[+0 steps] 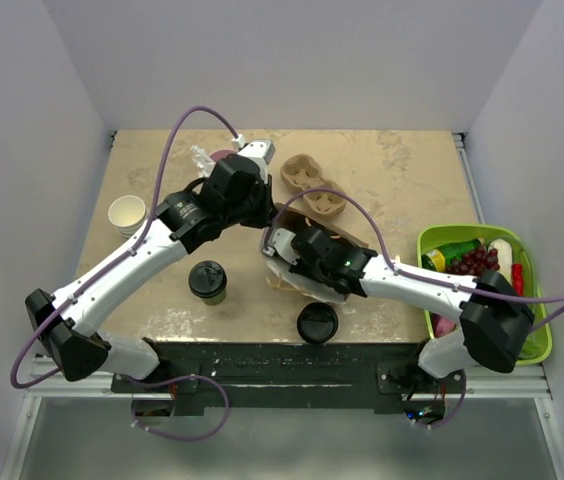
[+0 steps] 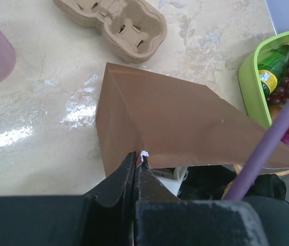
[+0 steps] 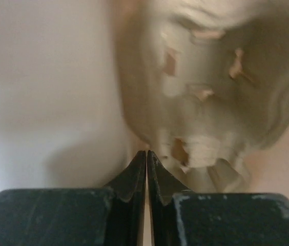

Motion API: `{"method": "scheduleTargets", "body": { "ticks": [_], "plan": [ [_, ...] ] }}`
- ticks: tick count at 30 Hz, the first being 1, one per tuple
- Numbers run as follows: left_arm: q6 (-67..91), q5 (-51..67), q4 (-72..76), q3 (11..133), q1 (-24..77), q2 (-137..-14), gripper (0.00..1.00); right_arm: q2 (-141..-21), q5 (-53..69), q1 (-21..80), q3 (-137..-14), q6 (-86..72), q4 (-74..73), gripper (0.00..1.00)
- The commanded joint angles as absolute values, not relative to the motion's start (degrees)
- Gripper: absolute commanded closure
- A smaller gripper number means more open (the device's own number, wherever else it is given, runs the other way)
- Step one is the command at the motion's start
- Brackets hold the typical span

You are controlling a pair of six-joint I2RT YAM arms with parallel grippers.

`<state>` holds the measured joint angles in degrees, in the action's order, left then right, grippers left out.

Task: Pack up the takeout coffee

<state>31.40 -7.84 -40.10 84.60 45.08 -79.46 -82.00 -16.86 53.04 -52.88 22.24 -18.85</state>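
On the far left we see a stack of lidless white cups [image 1: 127, 214], well apart from either set of fingers. The left gripper [image 2: 138, 156] is pressed fully together on the far left corner of the brown paper bag [image 2: 170, 123], and we judge it pinches there to lift one wall and hold the mouth open for loading. The takeout coffee [image 1: 207, 282] stands upright on the table [image 1: 152, 160], nearer the bases than the left fingers and apart from them, not yet in the bag. Just right of those fingers, the right gripper [image 3: 147, 154] has its tips meeting. We see nothing between them, though we cannot tell whether a bag edge is caught. The pulp cup carrier [image 3: 211, 87] looms blurred just beyond them. A loose black lid [image 1: 317, 323] lies nearer the bases, and the green basket [image 1: 537, 290] sits far right. We can read no writing; the label on the bottle [image 2: 273, 64] is too small.
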Motion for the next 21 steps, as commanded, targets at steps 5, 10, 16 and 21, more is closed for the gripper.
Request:
{"method": "scheduleTargets", "body": {
  "ticks": [5, 10, 16, 21],
  "plan": [
    [30.32, -2.64, -36.56, 83.67, 45.44, -75.06, 1.0, -88.5, -25.66, 51.15, -56.42, 13.45, -23.37, 0.93],
    [29.8, -0.44, -35.69, 83.06, 45.44, -73.92, 1.0, -93.42, -26.37, 50.98, -57.83, 10.11, -24.87, 0.94],
    [29.44, 3.6, -34.98, 82.44, 45.53, -73.39, 1.0, -98.7, -28.82, 50.89, -60.81, 5.12, -25.75, 0.94],
    [29.88, 3.79, -34.01, 79.99, 46.05, -72.16, 1.0, -101.6, -34.97, 50.89, -65.39, -1.13, -28.65, 0.92]
  ]
}}
